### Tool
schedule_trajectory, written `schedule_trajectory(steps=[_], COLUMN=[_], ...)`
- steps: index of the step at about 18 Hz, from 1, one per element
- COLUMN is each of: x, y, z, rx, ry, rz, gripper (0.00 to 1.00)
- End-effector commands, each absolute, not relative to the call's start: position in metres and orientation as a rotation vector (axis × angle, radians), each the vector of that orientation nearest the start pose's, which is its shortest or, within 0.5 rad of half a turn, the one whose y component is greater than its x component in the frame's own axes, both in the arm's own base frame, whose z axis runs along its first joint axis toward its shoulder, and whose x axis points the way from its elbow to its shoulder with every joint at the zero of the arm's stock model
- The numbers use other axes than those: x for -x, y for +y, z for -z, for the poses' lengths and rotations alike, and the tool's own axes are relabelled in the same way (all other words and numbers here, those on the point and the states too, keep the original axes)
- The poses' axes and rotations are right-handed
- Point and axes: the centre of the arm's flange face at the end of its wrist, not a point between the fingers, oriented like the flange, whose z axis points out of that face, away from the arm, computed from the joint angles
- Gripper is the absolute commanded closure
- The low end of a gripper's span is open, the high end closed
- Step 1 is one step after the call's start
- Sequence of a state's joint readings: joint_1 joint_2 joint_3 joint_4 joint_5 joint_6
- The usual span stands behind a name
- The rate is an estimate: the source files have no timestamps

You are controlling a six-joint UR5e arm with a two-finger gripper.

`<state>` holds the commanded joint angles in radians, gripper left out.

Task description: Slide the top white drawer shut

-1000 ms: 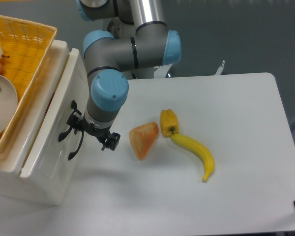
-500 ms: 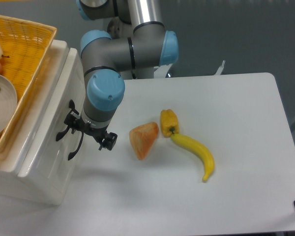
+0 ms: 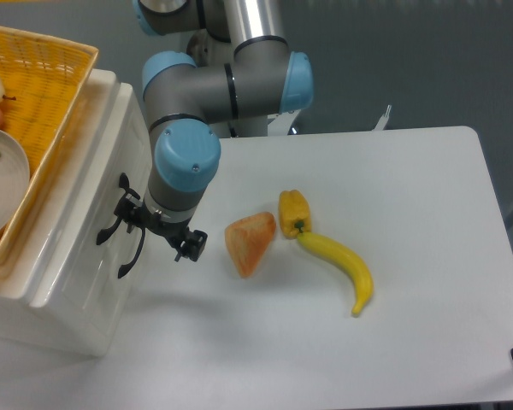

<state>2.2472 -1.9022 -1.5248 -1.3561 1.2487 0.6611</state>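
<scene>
Camera view: pincer (image 3: 158,229) sits against the top white drawer (image 3: 85,256) front; its jaws are open.

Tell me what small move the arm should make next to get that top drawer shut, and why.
Probably a short move back from the cabinet. The gripper sits against the top white drawer front beside its black handle, and the drawer front looks flush, so it is already shut.

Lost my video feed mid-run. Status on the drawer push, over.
Gripper at the cabinet front, against the black handles; jaws open. Top white drawer looks flush. Nothing in the way; orange wedge sits clear on the table.
</scene>
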Motion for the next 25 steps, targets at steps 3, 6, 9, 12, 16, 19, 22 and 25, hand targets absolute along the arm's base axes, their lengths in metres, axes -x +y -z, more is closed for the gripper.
schedule_trajectory(steps=[3,6,9,12,16,19,22,25], x=[0.268,0.282,0.297,0.313,0.341,0.36,0.379,0.396], y=[0.57,0.562,0.544,0.527,0.499,0.48,0.456,0.432], z=[-0.355,-0.358,-0.385,-0.387,-0.397,-0.403,-0.404,-0.407], rx=[2.957,2.951,2.915,2.938,2.961,2.959,3.004,3.027], ry=[-0.069,-0.006,0.015,0.164,0.253,0.345,0.516,0.681], rz=[0.427,0.396,0.335,0.266,0.202,0.163,0.108,0.059], gripper=[0.0,0.0,0.0,0.0,0.0,0.0,0.0,0.0])
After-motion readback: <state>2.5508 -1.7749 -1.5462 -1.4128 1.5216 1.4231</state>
